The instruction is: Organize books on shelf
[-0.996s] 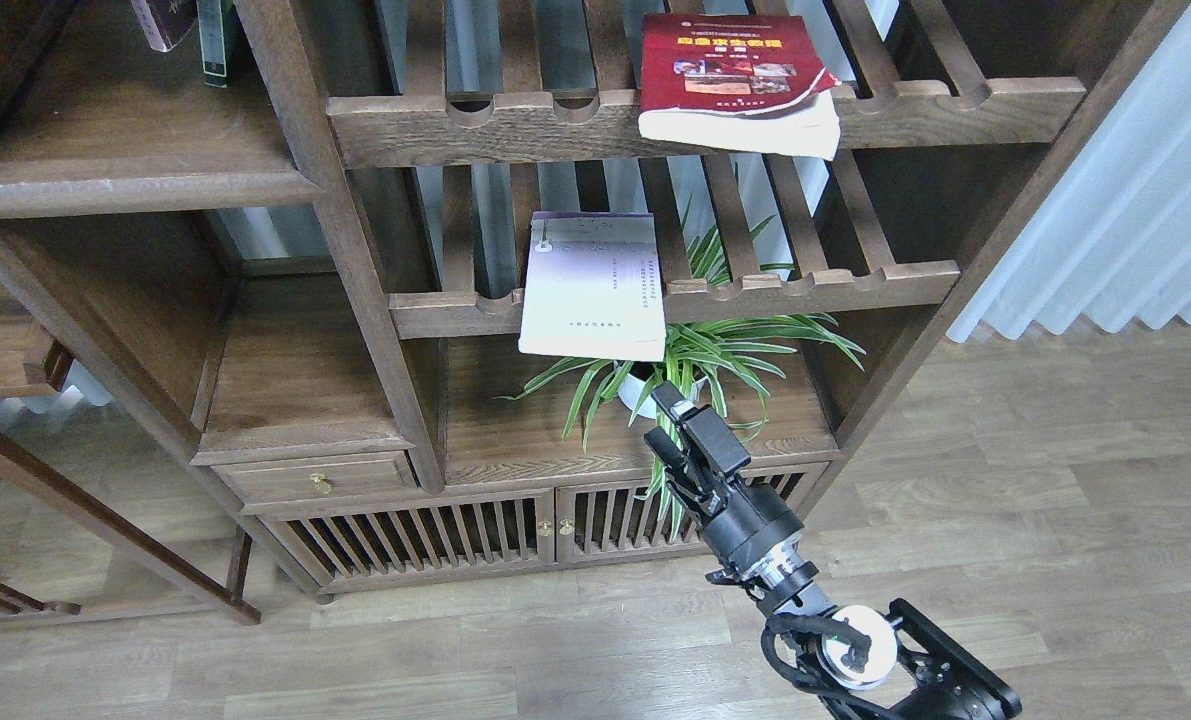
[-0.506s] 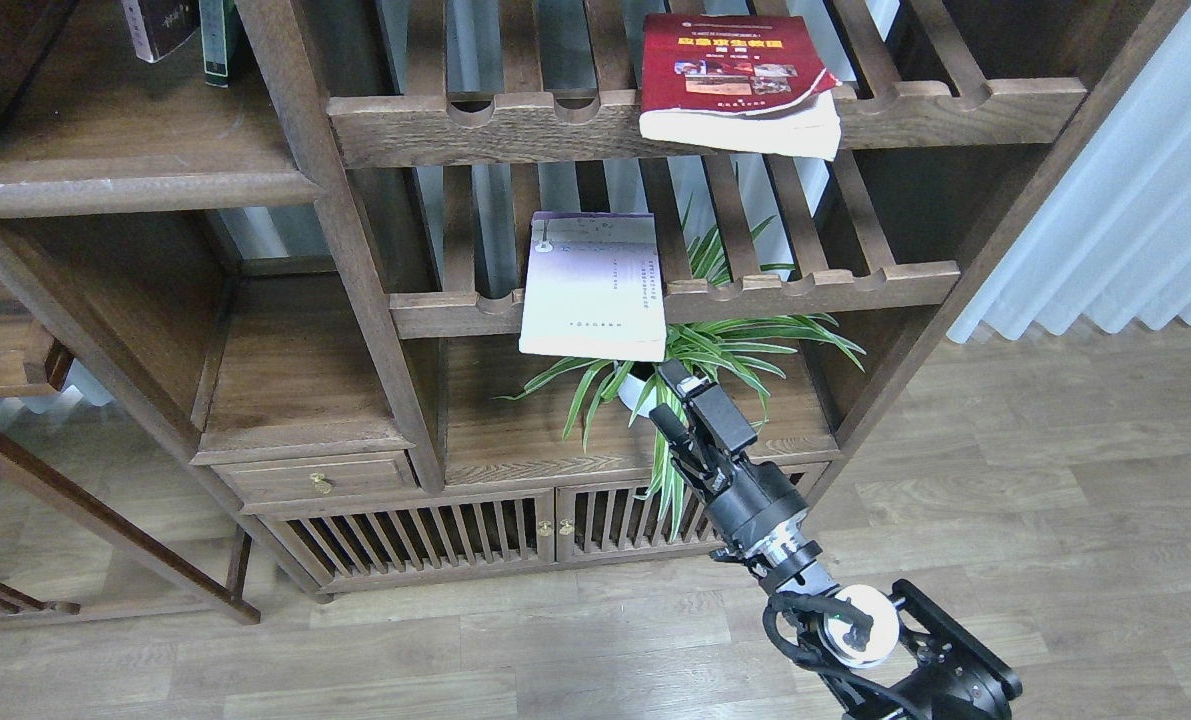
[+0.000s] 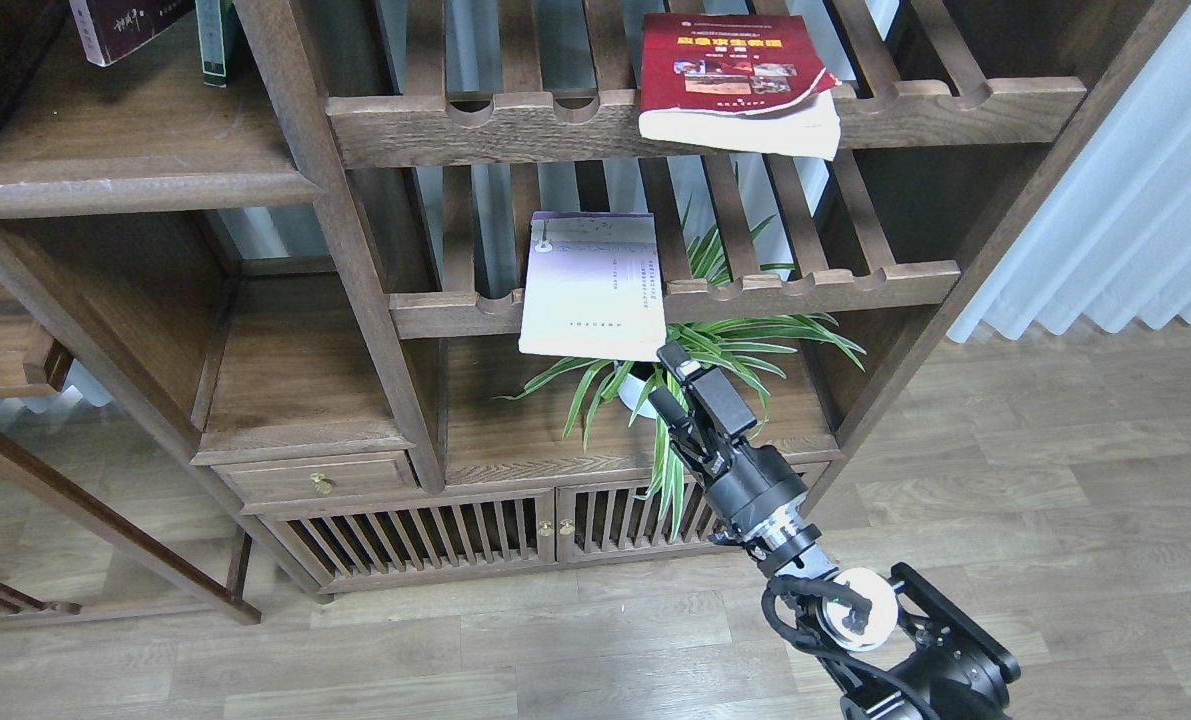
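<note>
**Four paperbacks sitting on three different levels of the bookcase**

Four books are showing, two of them on one board. At the far left, the maroon book (image 3: 120, 25) with white characters is leaning at the top left corner of the view, over the back of the solid shelf (image 3: 135, 185), a flat dark-brown board with a rounded front lip; the frame is cutting off its upper part, so what is holding it cannot be told. Just beside it, the thin green-spined book (image 3: 215, 40) is standing upright on the same board.

Moving right, the lavender-cream book (image 3: 593, 285) is lying flat on the middle slatted rack (image 3: 815, 285), with its near end hanging out past the scalloped front rail. Below it, the potted spider plant (image 3: 700, 350) is spreading its leaves over the lower board.

The right pincer (image 3: 670, 378) is hanging just under the near right corner of the lavender-cream book, close to it, though touching cannot be told. Its two fingers are standing apart, released, with nothing between them. Its black arm is coming up from the lower right edge.

Further right and higher, the red book (image 3: 735, 80) is lying flat on the top slatted rack (image 3: 955, 100), its page edge jutting out over the front rail and its cover corner curling up.

No left pincer is showing.
</note>
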